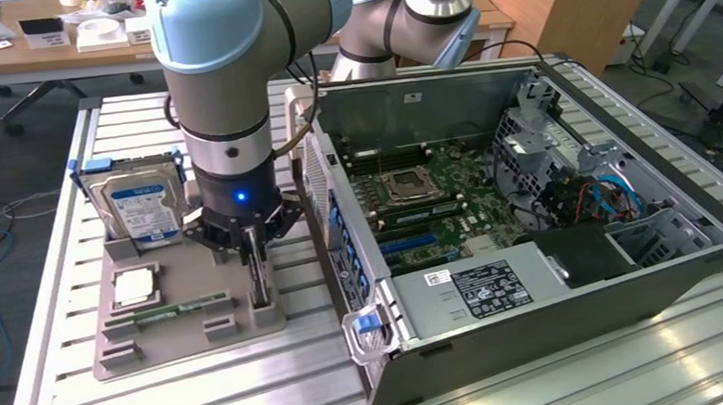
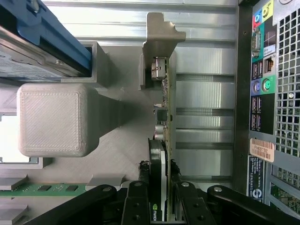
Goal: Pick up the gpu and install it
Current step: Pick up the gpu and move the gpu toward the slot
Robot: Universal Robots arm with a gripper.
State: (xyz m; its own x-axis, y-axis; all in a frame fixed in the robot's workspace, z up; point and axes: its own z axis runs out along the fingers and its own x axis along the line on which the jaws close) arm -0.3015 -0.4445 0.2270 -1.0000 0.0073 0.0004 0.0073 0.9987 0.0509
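Observation:
The gpu [image 1: 259, 284] stands on edge in a slot of the grey holder tray [image 1: 183, 340], beside the open computer case [image 1: 525, 240]. In the wrist view the gpu [image 2: 164, 117] is seen edge-on, with its metal bracket at the far end. My gripper [image 1: 252, 253] is straight above it, and its black fingers [image 2: 140, 201] are on either side of the card, but my gripper [image 2: 161, 199] is opening to release it. The card's lower edge still sits in the tray. The case's motherboard [image 1: 424, 199] lies exposed.
A silver hard drive with a blue label [image 1: 139, 207] stands upright in the tray, close to my arm. A processor [image 1: 135, 287] and a green memory stick [image 1: 157, 315] lie in the tray too. The case's rear port panel [image 2: 272, 93] is close alongside. A grey tray post [image 2: 51, 119] flanks the card.

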